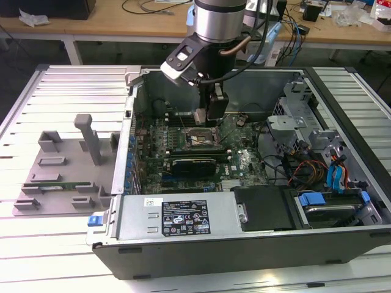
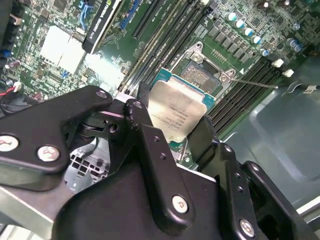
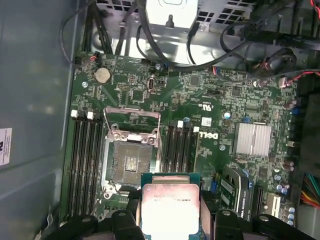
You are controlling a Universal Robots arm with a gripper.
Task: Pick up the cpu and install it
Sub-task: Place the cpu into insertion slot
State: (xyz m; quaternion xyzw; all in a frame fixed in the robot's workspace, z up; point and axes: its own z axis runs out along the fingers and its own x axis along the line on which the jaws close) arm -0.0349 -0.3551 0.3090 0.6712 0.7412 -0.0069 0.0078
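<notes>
The cpu is a flat square chip with a silver-grey metal top and a thin green-blue edge. My gripper is shut on it, one black finger against each side. In the first wrist view the cpu hangs just short of the open motherboard socket, whose metal frame is lifted. In the second wrist view it partly covers the socket. The exterior view has the gripper low inside the open computer case, over the green motherboard.
Black memory slots flank the socket. A long black graphics card lies just in front of it. Cables and drive cages fill the case at the exterior view's right. A grey plastic tray stands outside, at that view's left.
</notes>
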